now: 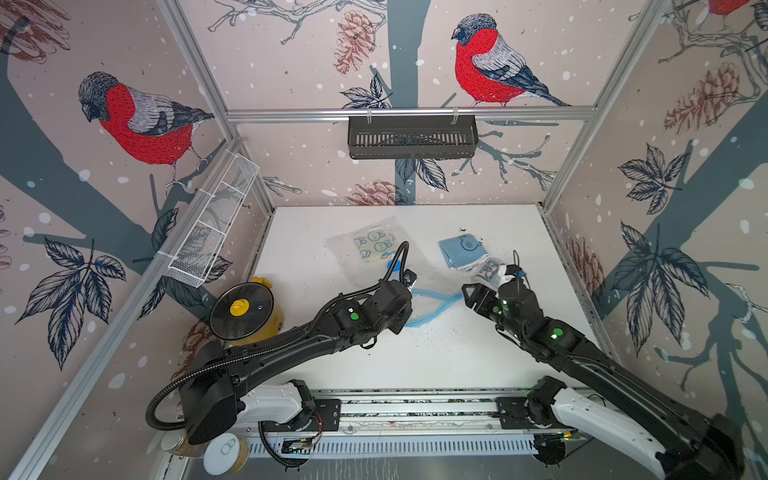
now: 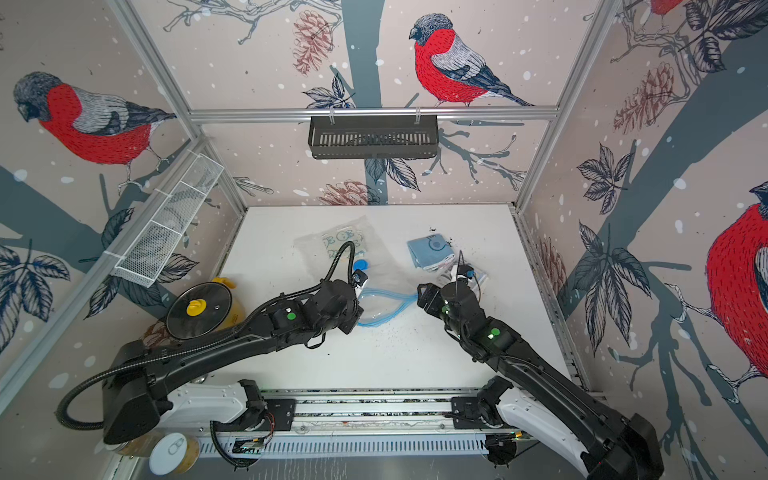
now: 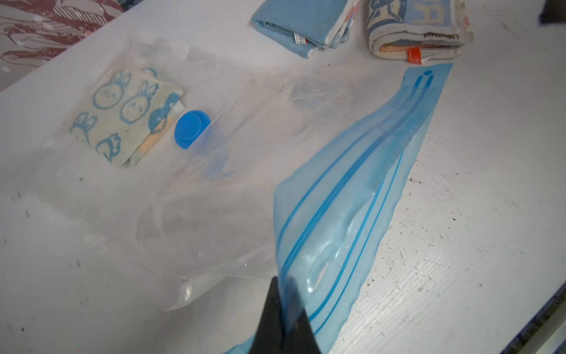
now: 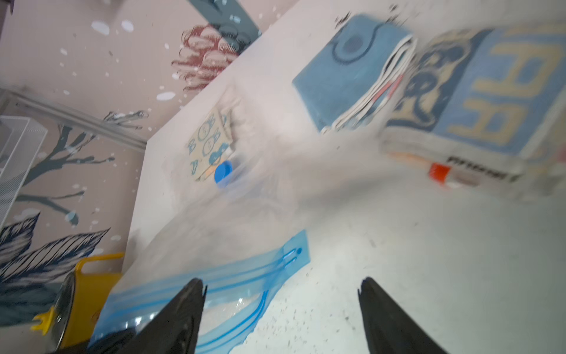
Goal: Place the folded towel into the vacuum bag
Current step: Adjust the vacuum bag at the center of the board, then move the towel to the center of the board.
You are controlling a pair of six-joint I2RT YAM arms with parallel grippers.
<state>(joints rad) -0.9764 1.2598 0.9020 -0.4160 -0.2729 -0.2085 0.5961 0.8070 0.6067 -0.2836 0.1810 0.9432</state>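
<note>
The clear vacuum bag (image 1: 361, 270) lies flat on the white table, its blue valve cap (image 3: 191, 128) on top. A folded bunny-print towel (image 3: 122, 116) sits inside at its far end. My left gripper (image 3: 283, 285) is shut on the upper lip of the blue zip strip (image 3: 352, 190) and holds it raised, so the mouth gapes. My right gripper (image 4: 281, 285) stands open just off the strip's right corner (image 4: 294, 254), with nothing between its fingers. Outside the bag lie a folded blue towel (image 1: 461, 251) and a folded patterned towel (image 4: 490, 101), beyond the right gripper.
A yellow pot with a glass lid (image 1: 245, 309) stands at the table's left edge, beside the left arm. A white wire basket (image 1: 212, 228) hangs on the left wall and a black rack (image 1: 411, 137) on the back wall. Dark crumbs dot the table near the bag's mouth.
</note>
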